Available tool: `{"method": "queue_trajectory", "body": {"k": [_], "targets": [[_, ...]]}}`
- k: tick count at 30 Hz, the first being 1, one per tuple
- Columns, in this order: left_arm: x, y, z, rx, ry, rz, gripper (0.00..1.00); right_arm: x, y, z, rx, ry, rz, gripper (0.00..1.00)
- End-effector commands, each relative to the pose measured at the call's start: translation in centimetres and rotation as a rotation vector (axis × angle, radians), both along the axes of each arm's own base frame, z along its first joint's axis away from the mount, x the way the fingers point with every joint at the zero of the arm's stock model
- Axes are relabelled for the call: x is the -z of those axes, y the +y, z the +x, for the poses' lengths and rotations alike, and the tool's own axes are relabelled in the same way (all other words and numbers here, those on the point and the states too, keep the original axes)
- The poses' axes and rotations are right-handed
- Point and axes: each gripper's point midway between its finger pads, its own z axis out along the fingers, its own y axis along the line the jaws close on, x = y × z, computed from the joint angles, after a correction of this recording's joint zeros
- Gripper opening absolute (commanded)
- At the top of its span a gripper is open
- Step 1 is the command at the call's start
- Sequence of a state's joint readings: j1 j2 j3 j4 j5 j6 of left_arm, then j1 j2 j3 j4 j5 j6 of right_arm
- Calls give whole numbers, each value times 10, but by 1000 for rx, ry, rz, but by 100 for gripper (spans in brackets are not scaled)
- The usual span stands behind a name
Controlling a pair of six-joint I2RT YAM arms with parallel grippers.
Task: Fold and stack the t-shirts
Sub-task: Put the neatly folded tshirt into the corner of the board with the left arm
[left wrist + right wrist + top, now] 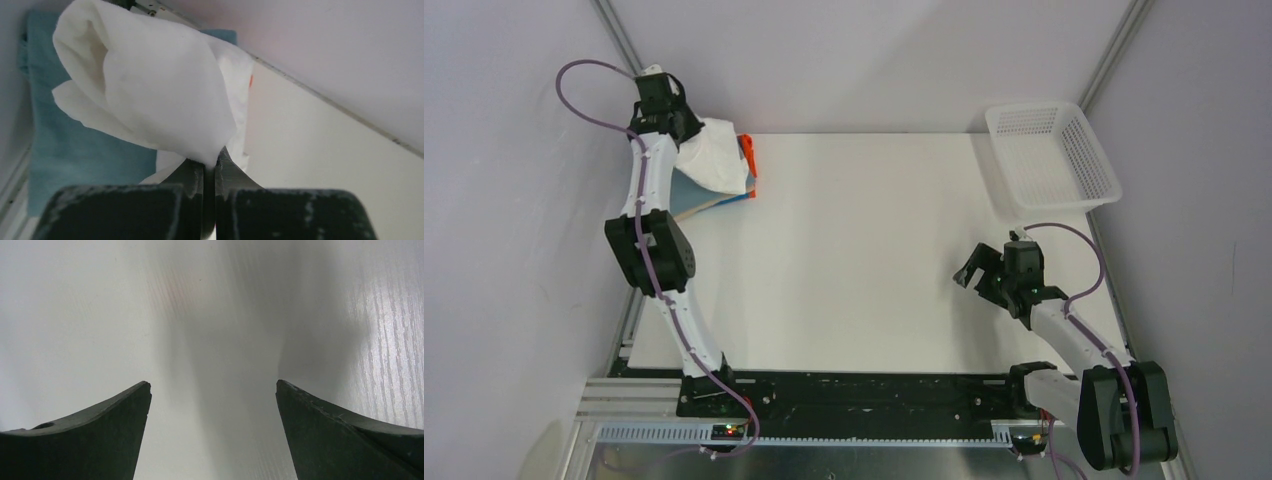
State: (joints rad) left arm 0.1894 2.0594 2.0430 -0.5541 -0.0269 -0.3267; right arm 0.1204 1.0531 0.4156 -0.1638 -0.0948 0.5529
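L pincer [210, 167] pinches white t-shirt [150, 90], bunched, above blue-grey t-shirt [75, 155] at desk [874, 250] far-left corner. R pincer [212, 390] spread wide, low over desk.

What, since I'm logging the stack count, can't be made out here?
- Top view: how many shirts lie under the white t-shirt; it and the left arm cover them, leaving edges of a blue shirt and an orange shirt.
- Left wrist view: how the blue shirt is folded; the white t-shirt, clamped in the left gripper, hides most.
- Right wrist view: any shirts; the open right gripper faces only table.
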Motion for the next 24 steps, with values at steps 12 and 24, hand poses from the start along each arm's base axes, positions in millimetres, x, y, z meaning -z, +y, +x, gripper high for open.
{"method": "queue_trajectory", "body": {"k": [12,24], "targets": [[-119,-44,16,34,-353,-215,0,-16,7,16,-30,-57,23,99],[-129,-59,35,140,-440,-239,0,-8,9,19,-31,-37,26,99]]}}
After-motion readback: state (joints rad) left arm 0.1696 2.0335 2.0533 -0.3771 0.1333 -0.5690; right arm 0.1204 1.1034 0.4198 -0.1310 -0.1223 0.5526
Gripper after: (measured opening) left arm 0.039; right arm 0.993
